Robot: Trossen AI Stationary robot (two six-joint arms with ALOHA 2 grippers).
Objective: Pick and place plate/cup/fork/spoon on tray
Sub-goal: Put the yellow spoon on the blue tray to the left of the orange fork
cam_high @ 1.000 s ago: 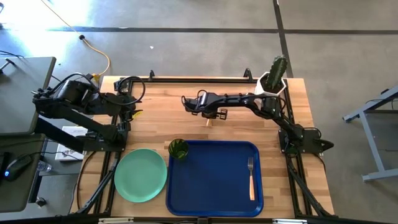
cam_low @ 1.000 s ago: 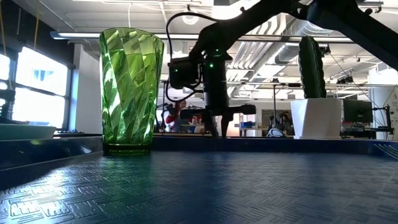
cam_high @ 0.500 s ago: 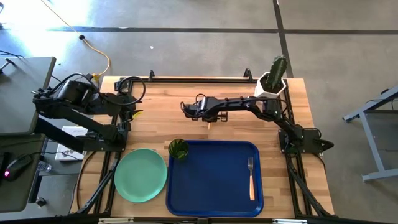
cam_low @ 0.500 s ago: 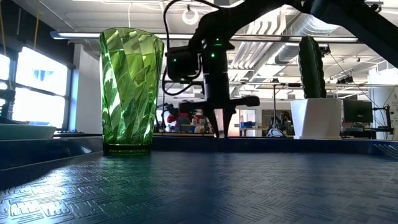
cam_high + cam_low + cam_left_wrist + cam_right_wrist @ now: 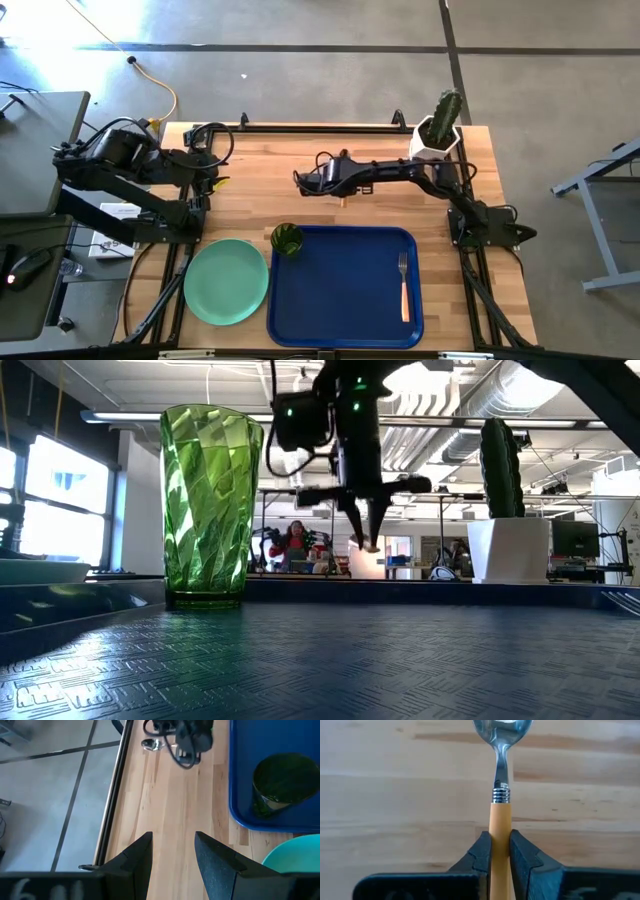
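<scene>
My left gripper point(image 5: 212, 172) is waiting with fingers parted and empty at the table's left edge, beyond the round mint-green plate point(image 5: 226, 281) lying just left of the large dark-blue plastic tray point(image 5: 345, 300). The small olive-green tumbler point(image 5: 287, 239) is standing in the tray's far-left corner. My right gripper point(image 5: 499, 851) is clamping the orange-yellow handle of the shiny metal-bowled spoon point(image 5: 500, 785), its long axis running straight out from my fingers. The tray is lying just on the near side of it, the orange-handled fork point(image 5: 404, 285) already resting along its right side.

Spoon point(image 5: 500, 775): glossy metal bowl, matt orange handle. Table point(image 5: 270, 160): pale wood. Tray point(image 5: 345, 290): textured blue plastic.
</scene>
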